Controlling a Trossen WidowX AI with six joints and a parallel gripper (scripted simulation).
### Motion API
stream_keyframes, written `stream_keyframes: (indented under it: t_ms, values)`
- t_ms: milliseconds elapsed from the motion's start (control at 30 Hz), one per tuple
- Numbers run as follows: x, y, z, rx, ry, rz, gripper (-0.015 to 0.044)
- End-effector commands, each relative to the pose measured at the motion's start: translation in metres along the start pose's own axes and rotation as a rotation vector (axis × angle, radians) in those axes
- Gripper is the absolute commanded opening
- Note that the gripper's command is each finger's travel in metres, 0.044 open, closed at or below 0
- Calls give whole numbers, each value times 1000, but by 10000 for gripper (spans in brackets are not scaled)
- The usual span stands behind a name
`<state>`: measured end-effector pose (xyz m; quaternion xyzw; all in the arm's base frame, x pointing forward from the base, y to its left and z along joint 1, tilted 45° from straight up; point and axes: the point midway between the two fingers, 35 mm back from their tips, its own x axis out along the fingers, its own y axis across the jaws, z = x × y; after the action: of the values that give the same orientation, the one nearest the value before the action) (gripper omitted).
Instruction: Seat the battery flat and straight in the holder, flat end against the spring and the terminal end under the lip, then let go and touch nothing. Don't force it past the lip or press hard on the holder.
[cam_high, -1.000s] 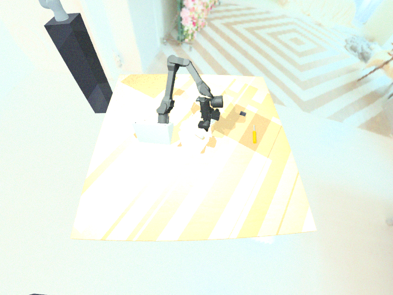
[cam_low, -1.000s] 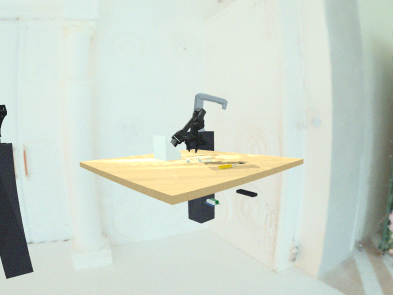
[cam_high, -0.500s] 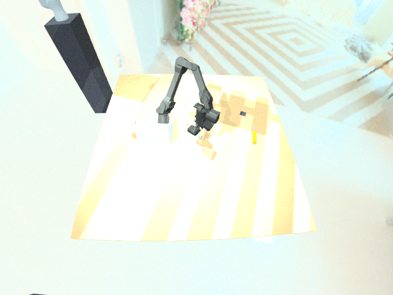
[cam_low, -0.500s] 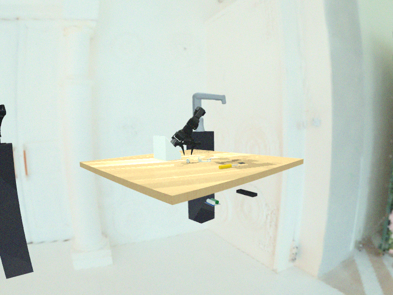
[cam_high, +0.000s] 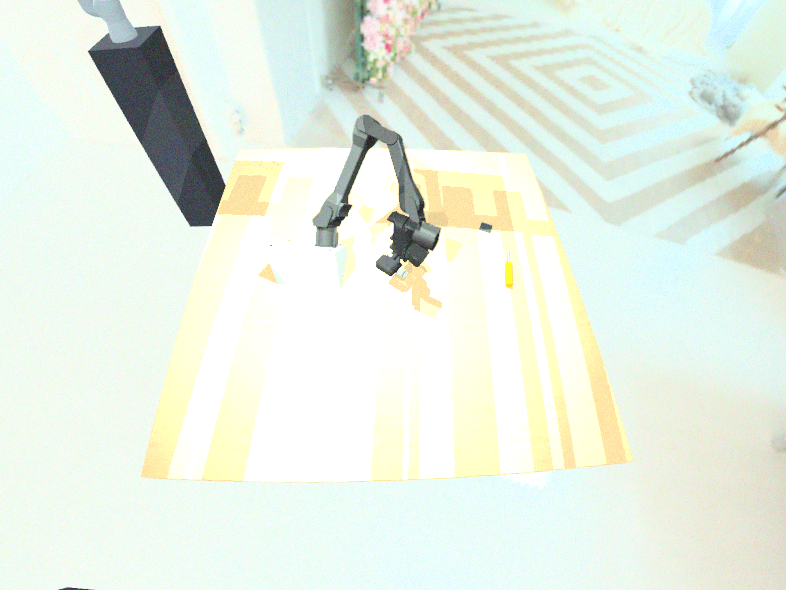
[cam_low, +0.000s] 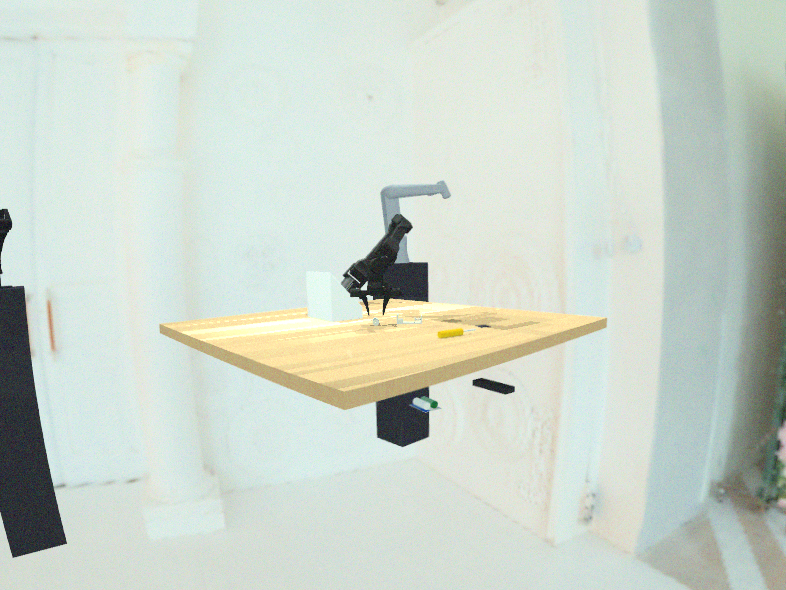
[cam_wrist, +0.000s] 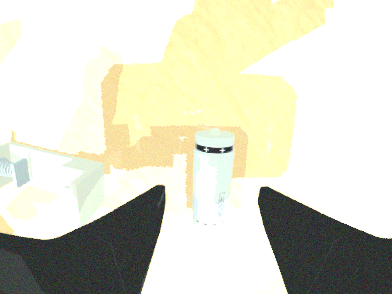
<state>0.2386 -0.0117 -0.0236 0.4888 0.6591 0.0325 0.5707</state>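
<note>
The battery is seen lying on the table, in line with the gap between the two dark fingers. It is not touched by them. The gripper is held half open above it, and nothing is held. The holder is seen just to the left, apart from the battery. A yellow screwdriver is set well apart.

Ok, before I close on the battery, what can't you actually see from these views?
- Battery: wrist view washes out its near end; the terminal is at the far end.
- Holder: cut off at the wrist view's left edge, lip not visible.
- Pincer tips: in frame in wrist view, tiny elsewhere.
</note>
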Motion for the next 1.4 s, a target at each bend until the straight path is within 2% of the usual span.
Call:
stream_keyframes:
  t_ms: [0,533,667,933,1067,1367]
  values:
    - [8,-1,-2,12,11,3,239]
    - [31,-1,-4,12,14,6,239]
    - [31,-1,-4,12,14,6,134]
    - [31,-1,-4,12,14,6,81]
    - [31,-1,-4,12,14,6,77]
    - [-20,-2,-3,12,12,3,77]
